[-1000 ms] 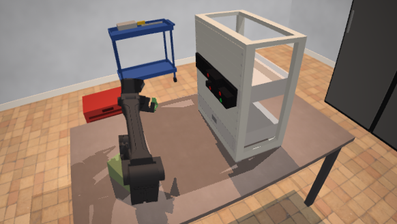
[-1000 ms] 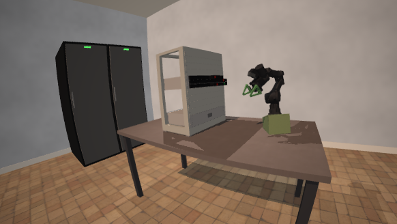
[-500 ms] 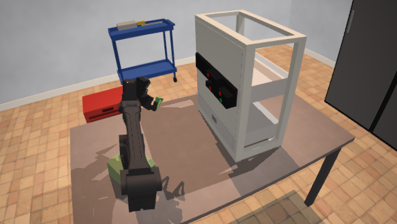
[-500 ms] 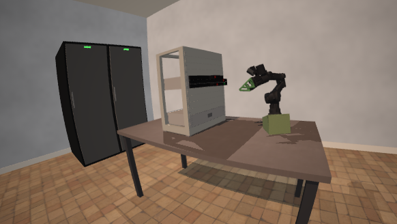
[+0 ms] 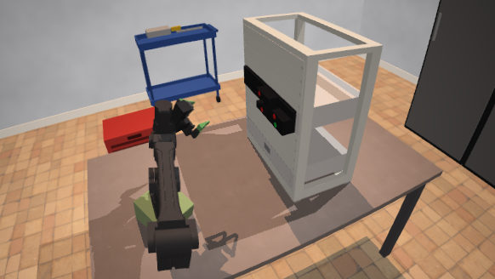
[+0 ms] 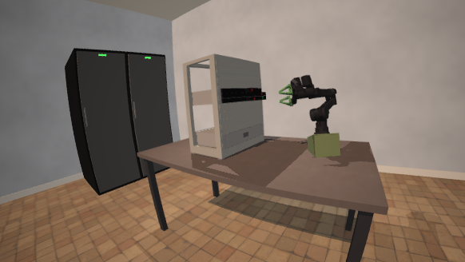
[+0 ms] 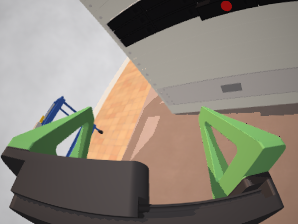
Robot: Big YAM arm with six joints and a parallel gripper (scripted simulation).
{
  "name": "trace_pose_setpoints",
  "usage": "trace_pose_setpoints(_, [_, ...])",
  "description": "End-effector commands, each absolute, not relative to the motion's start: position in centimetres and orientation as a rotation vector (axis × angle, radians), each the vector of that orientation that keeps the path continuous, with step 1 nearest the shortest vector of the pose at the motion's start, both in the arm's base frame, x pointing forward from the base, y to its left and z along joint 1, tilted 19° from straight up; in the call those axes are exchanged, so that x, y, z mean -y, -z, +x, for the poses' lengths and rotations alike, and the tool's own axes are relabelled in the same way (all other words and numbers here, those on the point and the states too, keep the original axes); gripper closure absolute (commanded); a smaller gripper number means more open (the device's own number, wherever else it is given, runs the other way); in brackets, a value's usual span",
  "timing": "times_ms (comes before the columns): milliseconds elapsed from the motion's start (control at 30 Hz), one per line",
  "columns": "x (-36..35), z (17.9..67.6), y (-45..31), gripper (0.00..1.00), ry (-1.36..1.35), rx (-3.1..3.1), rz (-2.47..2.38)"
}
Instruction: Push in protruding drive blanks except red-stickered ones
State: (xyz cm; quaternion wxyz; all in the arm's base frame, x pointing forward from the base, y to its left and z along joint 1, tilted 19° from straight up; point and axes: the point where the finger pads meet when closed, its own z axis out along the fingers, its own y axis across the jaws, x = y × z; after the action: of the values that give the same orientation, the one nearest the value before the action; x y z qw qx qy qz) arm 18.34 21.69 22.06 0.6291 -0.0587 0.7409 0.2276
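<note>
The pale grey rack point(image 5: 306, 102) stands on the table's right half, its front facing my arm. A band of black drive blanks point(image 5: 270, 99) crosses the front at mid height. Several blanks in the lower right part of the band stand proud of the face. Red stickers point(image 5: 260, 93) mark some blanks and a green dot point(image 5: 275, 124) marks one. My gripper point(image 5: 196, 114) is open and empty. It hangs in the air left of the rack front, level with the band, well clear of it. In the wrist view the fingers frame floor and tabletop, with the band point(image 7: 200, 3) higher up and to the right.
My arm's green base block point(image 5: 163, 206) sits on the table's left half. A blue cart point(image 5: 180, 59) and a red toolbox point(image 5: 128, 129) stand on the floor behind the table. Black cabinets point(image 5: 459, 81) stand at the right.
</note>
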Motion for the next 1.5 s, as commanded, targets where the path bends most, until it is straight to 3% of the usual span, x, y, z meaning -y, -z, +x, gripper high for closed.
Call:
trace_pose_setpoints(0, [-20.9,18.9,-24.3,0.0,-0.627,-1.629,0.03])
trace_pose_setpoints(1467, [-10.6,19.6,-27.8,0.0,-1.014,-1.214,0.848])
